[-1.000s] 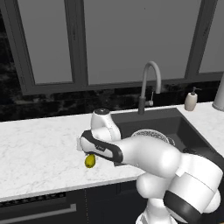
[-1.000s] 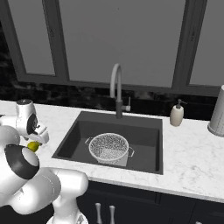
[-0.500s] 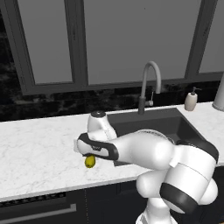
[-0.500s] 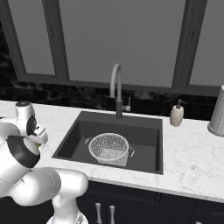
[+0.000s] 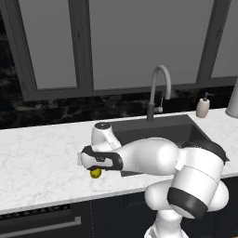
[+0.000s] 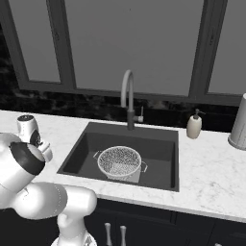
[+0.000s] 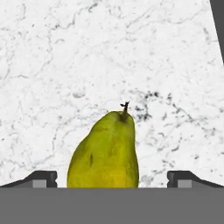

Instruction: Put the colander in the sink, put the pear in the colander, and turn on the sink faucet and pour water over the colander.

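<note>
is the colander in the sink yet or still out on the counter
In the sink. The colander sits upright on the sink floor below the faucet, and its bowl looks empty.

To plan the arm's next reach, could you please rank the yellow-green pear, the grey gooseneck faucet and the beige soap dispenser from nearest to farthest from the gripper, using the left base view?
1. Yellow-green pear, directly under the gripper, on the white counter.
2. Grey gooseneck faucet, behind the sink, to the right.
3. Beige soap dispenser, far right, beyond the faucet.

No legible text, label, brand, number or sign appears on any surface in the three views; all rendered surfaces are plain or merely veined.
</note>
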Robot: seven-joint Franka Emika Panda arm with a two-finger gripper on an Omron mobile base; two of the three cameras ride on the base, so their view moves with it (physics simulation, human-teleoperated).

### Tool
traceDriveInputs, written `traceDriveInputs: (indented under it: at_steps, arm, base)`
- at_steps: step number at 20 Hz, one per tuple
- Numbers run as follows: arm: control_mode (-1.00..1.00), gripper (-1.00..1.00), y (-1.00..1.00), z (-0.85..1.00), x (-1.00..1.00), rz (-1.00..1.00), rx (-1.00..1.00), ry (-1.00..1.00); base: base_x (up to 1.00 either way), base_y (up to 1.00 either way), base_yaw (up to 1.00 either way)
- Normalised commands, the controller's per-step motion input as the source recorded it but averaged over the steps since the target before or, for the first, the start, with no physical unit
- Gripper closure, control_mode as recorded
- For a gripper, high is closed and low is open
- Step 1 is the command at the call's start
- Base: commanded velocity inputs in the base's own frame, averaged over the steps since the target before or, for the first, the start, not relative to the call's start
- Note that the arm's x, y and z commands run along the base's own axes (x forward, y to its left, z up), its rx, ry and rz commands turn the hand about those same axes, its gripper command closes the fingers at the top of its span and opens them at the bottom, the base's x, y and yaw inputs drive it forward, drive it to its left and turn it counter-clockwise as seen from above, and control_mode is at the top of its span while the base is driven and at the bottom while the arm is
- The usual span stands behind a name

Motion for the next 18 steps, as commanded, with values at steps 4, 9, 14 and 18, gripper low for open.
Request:
traceDriveInputs:
  at_steps: [4, 9, 14, 18]
  arm:
    - [-1.0, -1.0, 0.06, -0.33, 0.0, 0.0, -0.01, 0.0]
    - [-1.0, 1.0, 0.05, -0.22, 0.0, 0.0, -0.01, 0.0]
    - [-1.0, 1.0, 0.0, 0.0, 0.0, 0.0, 0.0, 0.0]
    - [-1.0, 1.0, -0.07, 0.06, -0.16, 0.0, 0.0, 0.0]
  base:
    - [0.0, 0.0, 0.0]
    - [0.0, 0.0, 0.0]
    - [0.0, 0.0, 0.0]
    - [0.0, 0.0, 0.0]
